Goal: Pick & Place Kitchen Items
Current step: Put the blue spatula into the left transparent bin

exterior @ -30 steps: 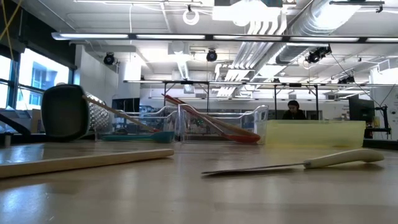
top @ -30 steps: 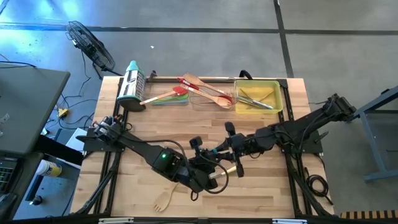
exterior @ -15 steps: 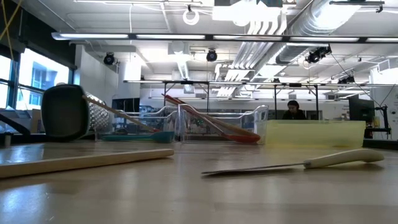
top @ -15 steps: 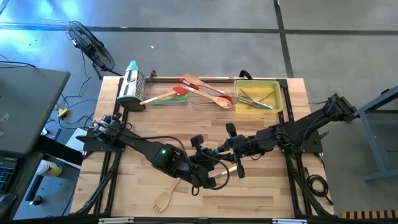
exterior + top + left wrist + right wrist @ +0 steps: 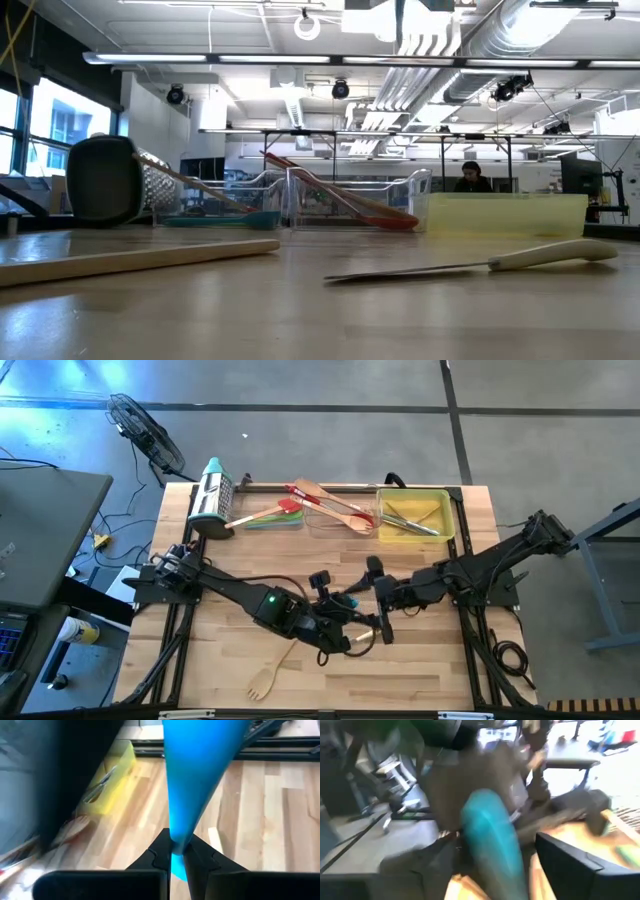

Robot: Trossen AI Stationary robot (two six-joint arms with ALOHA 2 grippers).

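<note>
Nearest me I count one pale wooden fork (image 5: 268,676) lying alone on the table's front edge. My left gripper (image 5: 177,857) pinches one blue silicone spatula (image 5: 192,775) mid-table; my right gripper (image 5: 378,598) is just beside it, grip I cannot tell. One cream-handled metal knife (image 5: 470,264) lies flat. Beyond, one yellow rectangular tray (image 5: 447,520) holds utensils. I read no writing.

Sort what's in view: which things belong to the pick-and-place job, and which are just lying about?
Job:
blue spatula, clamped in the left gripper
wooden fork on the table
knife on the table
utensils in the yellow tray and clear trays

Lying about:
box grater
floor fan
</note>
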